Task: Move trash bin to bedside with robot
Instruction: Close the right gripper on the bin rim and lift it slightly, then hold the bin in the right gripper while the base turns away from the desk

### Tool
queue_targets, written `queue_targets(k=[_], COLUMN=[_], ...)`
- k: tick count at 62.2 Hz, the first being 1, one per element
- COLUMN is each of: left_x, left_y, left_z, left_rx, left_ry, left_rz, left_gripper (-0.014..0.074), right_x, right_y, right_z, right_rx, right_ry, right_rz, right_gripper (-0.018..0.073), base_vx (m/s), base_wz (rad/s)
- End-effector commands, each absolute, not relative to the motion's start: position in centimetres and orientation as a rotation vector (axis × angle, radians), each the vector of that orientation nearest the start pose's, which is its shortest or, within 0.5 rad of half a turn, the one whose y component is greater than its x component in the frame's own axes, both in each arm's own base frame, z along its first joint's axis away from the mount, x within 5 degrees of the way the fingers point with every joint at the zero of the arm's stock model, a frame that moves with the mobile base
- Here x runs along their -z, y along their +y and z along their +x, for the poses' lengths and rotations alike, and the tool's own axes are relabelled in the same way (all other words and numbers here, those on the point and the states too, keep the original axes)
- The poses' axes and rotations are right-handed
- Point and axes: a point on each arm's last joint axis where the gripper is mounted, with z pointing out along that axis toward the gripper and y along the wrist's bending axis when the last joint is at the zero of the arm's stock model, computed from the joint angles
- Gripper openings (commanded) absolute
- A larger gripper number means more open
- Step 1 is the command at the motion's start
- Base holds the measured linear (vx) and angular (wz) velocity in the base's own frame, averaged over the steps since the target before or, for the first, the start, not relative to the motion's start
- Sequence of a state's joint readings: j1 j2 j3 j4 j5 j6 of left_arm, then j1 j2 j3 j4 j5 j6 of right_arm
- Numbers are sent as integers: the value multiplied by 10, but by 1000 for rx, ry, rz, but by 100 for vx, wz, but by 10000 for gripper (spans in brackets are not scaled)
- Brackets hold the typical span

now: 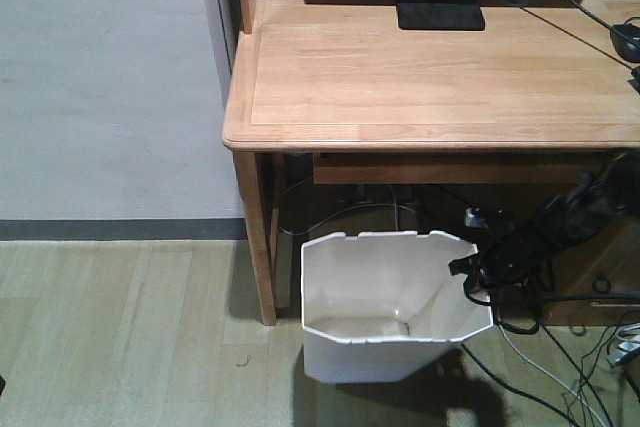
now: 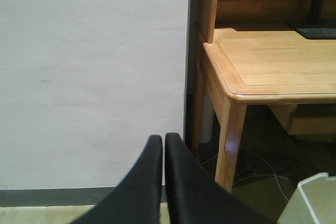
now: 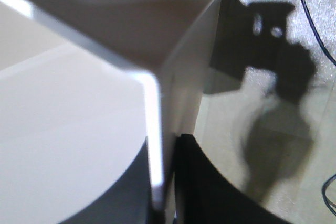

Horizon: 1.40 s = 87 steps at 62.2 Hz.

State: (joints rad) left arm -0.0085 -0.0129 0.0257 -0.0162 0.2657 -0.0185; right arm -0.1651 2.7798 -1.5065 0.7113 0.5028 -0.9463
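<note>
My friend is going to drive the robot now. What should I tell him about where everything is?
Left hand: shut, empty, pointing at the wall beside the desk.
Right hand: shut on the trash bin at its right rim, one finger inside, one outside.
The bin stands on the floor by the desk. The bedside is not in view.
Done: bin gripped. Left: move it to the bedside, let go.

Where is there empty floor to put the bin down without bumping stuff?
The wood floor left of the desk leg, below the grey wall, is bare. The desk top in front of the black monitor base is bare too. Right of the trash bin it is crowded: the right gripper on its rim and tangled cables.
</note>
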Motion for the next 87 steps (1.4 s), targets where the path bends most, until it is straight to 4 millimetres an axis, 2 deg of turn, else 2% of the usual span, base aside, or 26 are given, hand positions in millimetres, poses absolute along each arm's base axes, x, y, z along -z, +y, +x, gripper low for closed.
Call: queue_targets(k=[1, 14, 30, 43, 63, 87], left_x=[-182, -182, -182, -182, -182, -182], left_y=[-1, -1, -1, -1, -1, -1], left_z=[56, 56, 56, 56, 56, 56], left_rx=[45, 45, 45, 45, 45, 45], left_ry=[1698, 1698, 1698, 1698, 1698, 1698], left_rz=[-20, -20, -20, -20, -20, -20], left_gripper=[-6, -6, -6, -6, -6, -6], right_x=[59, 16, -25, -29, -33, -33], right_y=[-40, -51, -43, -37, -30, -30], right_z=[403, 375, 343, 330, 326, 326], right_rx=[-615, -623, -639, -702, -845, -847], right_ry=[2920, 2891, 2853, 2861, 2862, 2862], right_rz=[-175, -188, -241, -249, -281, -282], right_gripper=[-5, -5, -5, -5, -5, -5], base_vx=[0, 0, 0, 0, 0, 0], base_wz=[0, 0, 0, 0, 0, 1])
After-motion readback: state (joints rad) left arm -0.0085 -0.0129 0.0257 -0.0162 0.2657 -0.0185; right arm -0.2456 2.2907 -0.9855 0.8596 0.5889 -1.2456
